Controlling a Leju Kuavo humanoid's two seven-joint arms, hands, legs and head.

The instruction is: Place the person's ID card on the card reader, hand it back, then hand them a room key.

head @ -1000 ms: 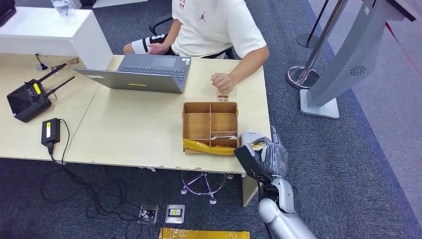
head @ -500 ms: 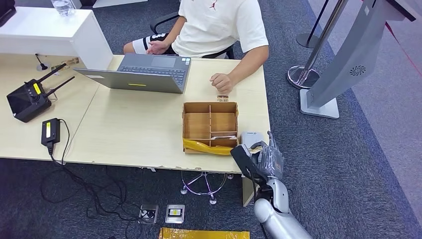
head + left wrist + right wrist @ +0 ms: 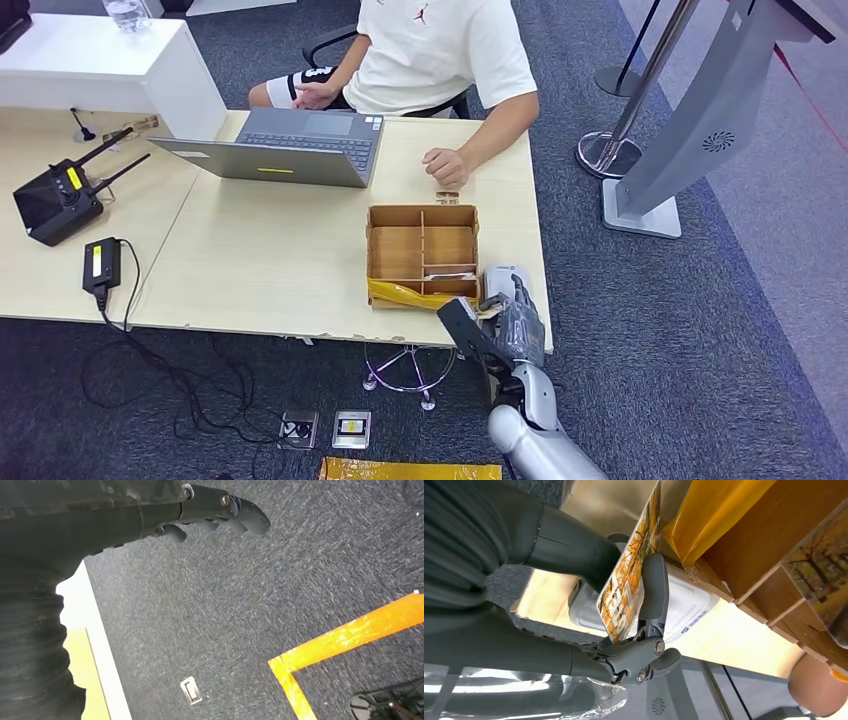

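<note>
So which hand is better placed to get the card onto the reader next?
The right hand: it already pinches the card just beside the white card reader at the table's near corner. The left hand hangs over carpet, holding nothing.

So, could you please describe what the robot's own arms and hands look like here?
The right arm is silver with rounded, smooth segments. The right robot hand has dark grey fingers and a thick grey thumb, a ribbed dark cover behind them, clear plastic film at the wrist, and small silver screws on the finger links. The left robot hand is equally dark.
</note>
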